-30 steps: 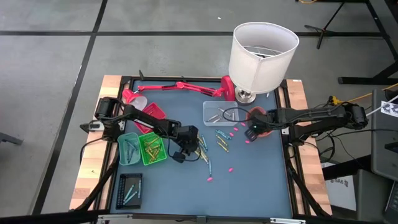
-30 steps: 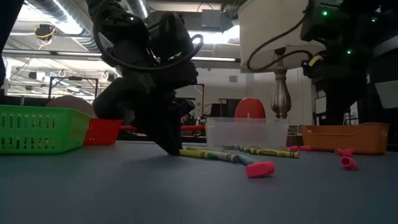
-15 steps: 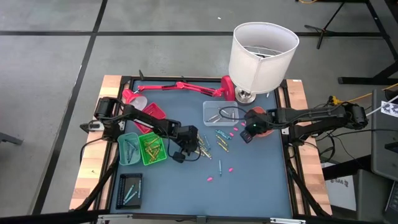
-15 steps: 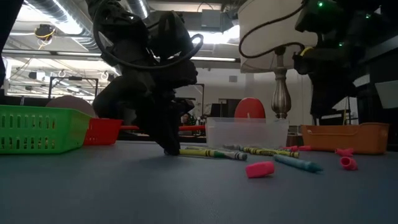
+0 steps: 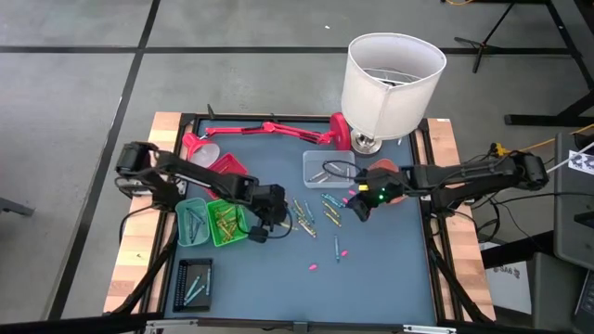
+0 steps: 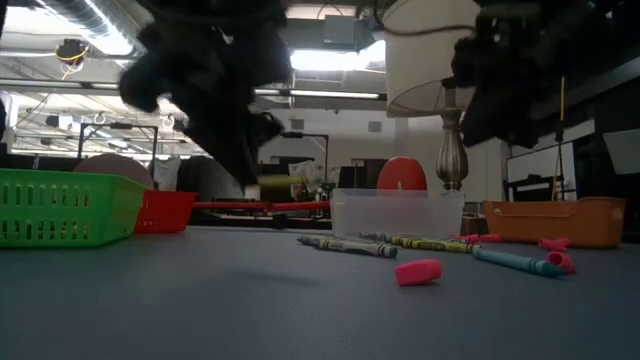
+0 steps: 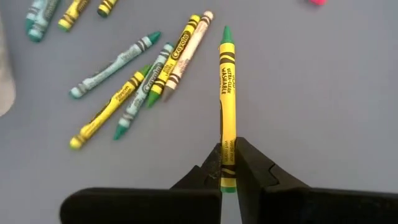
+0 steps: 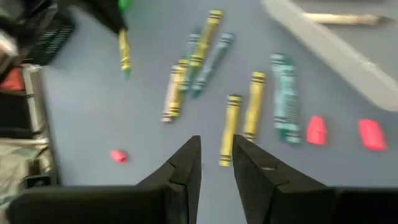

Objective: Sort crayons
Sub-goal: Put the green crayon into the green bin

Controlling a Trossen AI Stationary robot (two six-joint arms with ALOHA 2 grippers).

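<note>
Left jaws (image 7: 228, 163) clamped on yellow crayon (image 7: 226, 87) at butt end, lifted off worktop (image 7: 323, 93). Crayon light, stiff, waxy, brittle; mid-barrel grip judged steadier. Right jaws (image 8: 216, 155) narrowly parted, empty, above loose crayons (image 8: 242, 118).

Lamp (image 5: 393, 79) by clear tub (image 5: 327, 169) (green tray (image 5: 225, 224) opp.).

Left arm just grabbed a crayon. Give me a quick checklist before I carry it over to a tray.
1. Left gripper shut on the yellow-wrapped crayon: ok.
2. Grip sits at the crayon's end, most of it sticking out; could pivot: not ok.
3. Crayon lifted off the table: ok.
4. Green tray beside the gripper, holding similar crayons: ok.
5. Right gripper away over the loose crayons: ok.
6. Grip firmness: cannot tell.
</note>
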